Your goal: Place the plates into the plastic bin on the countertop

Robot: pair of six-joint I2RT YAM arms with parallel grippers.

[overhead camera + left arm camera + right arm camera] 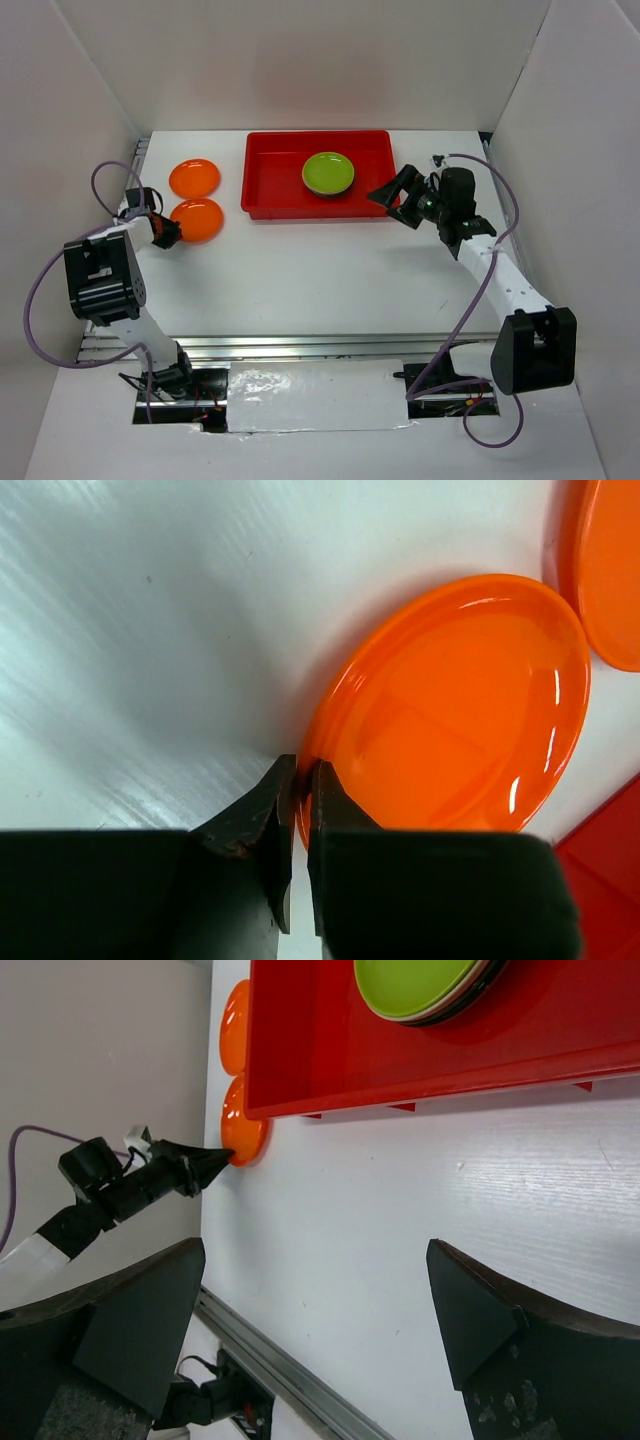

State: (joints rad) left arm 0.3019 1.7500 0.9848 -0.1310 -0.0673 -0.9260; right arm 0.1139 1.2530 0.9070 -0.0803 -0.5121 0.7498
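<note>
Plates first: the near orange plate (450, 710) lies on the left of the desk (320, 280), just left of the red bin (272, 185). My left claw (165, 233) is clenched on the plate's left rim, the thin lip pinched between the two fingertips (262, 805). That is a small bite on a slick edge, so I judge the plate could pivot or slip. I would raise it slowly, let the free side hang a little low rather than fight it, and check that it comes off the desk with me before swinging anywhere. The far orange plate (194, 178) sits just beyond it, nearly touching; the lift should go straight up first so the two rims do not drag on each other. Then I carry it right, high enough to clear the bin's flanged left wall. The left half of the bin floor is bare, and in the middle the green plate (328, 172) tops a small stack. I would lower the plate flat onto the bare floor or squarely onto that stack, letting go only when it is low. At the right end of the bin my right claw (393, 200) hangs released, jaws wide and holding nothing. It should keep off until the left arm is out.
</note>
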